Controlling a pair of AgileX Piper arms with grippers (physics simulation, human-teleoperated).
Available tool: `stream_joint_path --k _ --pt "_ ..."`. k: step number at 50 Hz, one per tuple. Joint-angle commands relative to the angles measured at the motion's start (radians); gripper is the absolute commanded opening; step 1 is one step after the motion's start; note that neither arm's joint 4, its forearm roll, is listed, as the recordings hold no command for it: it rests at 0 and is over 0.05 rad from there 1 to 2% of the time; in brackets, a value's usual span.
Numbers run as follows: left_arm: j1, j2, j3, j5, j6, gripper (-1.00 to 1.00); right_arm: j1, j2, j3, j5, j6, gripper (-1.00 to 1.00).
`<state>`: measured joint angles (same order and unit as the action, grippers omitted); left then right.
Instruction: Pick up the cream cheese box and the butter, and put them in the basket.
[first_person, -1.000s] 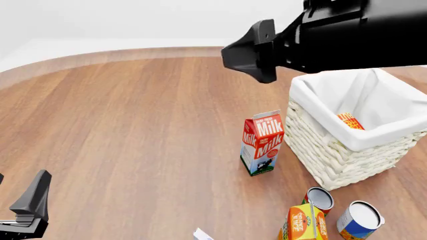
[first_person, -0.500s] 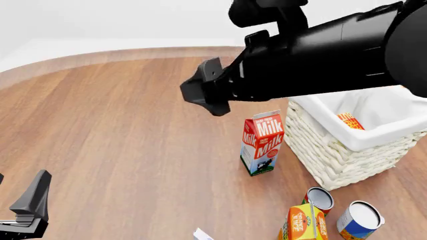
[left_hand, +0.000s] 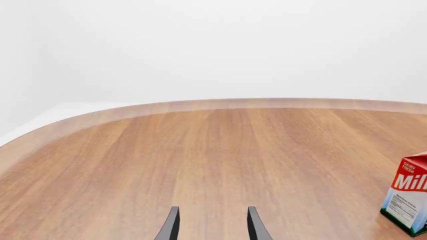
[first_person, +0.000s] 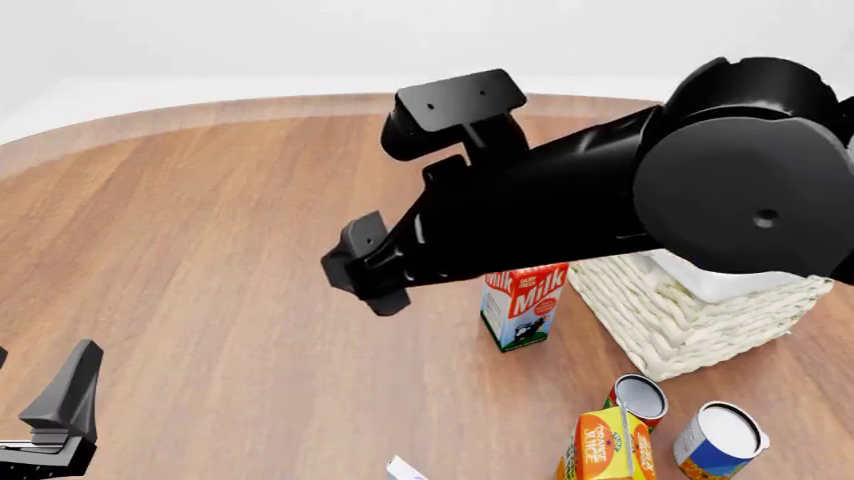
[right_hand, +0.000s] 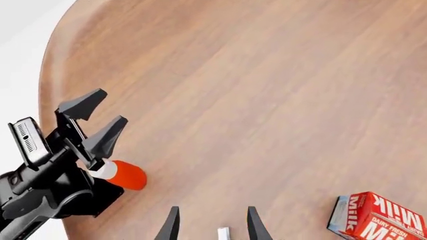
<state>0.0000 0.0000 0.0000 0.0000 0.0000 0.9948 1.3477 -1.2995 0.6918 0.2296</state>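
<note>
Black and bulky, the right arm sweeps across the front view above the wooden table (first_person: 200, 250), its gripper (first_person: 363, 268) out over bare wood to the left of the milk carton (first_person: 523, 310); in the right wrist view the two fingertips (right_hand: 172, 225) stand apart with nothing between them. A white sliver of the cream cheese box (right_hand: 223, 233) shows near those fingertips, and the same box appears as a white and pale-blue corner at the near edge of the front view. The left gripper (first_person: 60, 410) sits low at the near left of the table, its fingers spread and empty. The basket (first_person: 707, 320) stands at the right, mostly hidden behind the right arm; the butter cannot be seen now. Two cans (first_person: 641, 398) and an orange juice carton (first_person: 607, 445) stand on the near side of the basket.
</note>
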Motion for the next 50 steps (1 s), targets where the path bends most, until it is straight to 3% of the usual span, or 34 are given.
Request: stream_joint_path --k 1,16,31,50 --pt "0.0 0.0 0.0 0.0 0.0 1.0 0.014 0.021 0.002 0.025 -0.002 1.0" --pt "0.0 0.0 0.0 0.0 0.0 1.0 0.032 0.082 -0.06 0.134 -0.043 1.0" --pt "0.0 0.0 0.0 0.0 0.0 1.0 0.031 0.081 0.007 0.151 -0.031 1.0" --pt "0.0 0.0 0.0 0.0 0.0 1.0 0.019 0.067 0.092 0.106 -0.001 1.0"
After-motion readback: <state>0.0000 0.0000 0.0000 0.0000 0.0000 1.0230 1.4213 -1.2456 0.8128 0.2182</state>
